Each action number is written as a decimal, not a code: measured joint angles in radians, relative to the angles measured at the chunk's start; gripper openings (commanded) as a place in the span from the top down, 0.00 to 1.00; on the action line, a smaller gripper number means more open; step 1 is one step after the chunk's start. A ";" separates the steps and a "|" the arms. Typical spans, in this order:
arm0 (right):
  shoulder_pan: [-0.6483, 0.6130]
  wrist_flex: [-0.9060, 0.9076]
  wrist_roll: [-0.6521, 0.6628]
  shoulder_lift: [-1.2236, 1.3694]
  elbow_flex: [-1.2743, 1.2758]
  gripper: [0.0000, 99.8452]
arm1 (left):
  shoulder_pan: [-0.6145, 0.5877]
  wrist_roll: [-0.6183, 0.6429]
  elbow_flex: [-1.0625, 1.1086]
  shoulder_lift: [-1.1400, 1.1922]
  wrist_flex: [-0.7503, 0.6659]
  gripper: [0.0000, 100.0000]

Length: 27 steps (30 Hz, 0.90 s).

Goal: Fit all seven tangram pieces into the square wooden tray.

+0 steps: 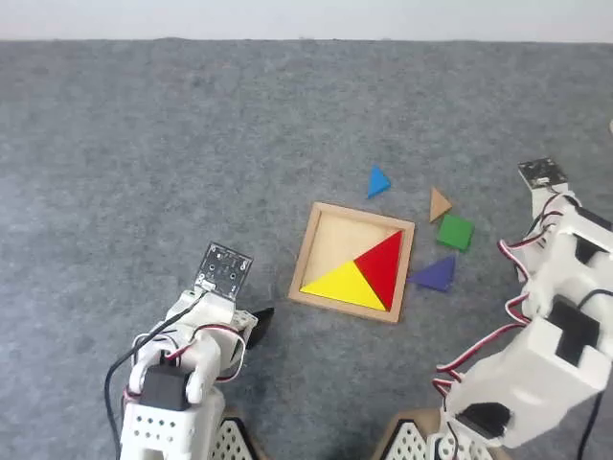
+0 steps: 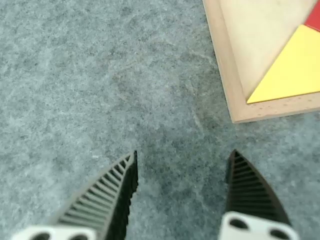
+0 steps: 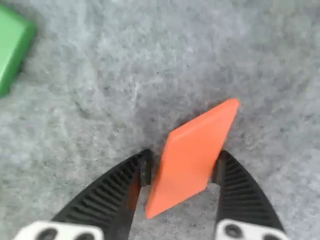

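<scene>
L gripper (image 2: pixel 184 154): open, empty, nr tray (image 2: pixel 223 70) corner
R gripper (image 3: pixel 183 152): closing on orange piece (image 3: pixel 197 145)
In tray: yellow triangle (image 1: pixel 343 285), red triangle (image 1: pixel 383 265)

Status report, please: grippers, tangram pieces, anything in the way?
Left gripper open beside wooden tray. Right gripper closing on orange piece. Yellow triangle, red triangle in tray. Green square, purple triangle loose between right arm and tray.
</scene>
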 measured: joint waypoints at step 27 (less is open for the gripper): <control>-0.523 0.384 -0.301 -0.318 -0.132 0.99 | 0.000 0.000 0.000 0.000 0.000 0.72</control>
